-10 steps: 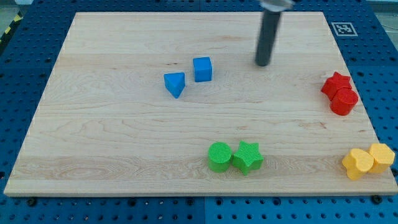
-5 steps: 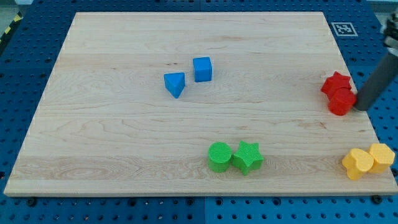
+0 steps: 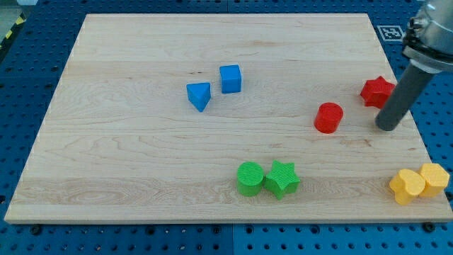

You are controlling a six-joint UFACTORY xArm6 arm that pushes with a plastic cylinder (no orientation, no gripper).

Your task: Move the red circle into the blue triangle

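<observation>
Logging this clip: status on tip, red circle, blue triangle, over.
My tip at the view's right, clear of red circle. Circle alone, mid-right, well short of blue triangle. Blue cube beside triangle; direct path open.

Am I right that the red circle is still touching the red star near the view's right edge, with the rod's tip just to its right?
Not quite. The camera view shows the red circle standing apart from the red star, off to its left with bare board between them. My tip is indeed to the circle's right, also with a gap.
</observation>
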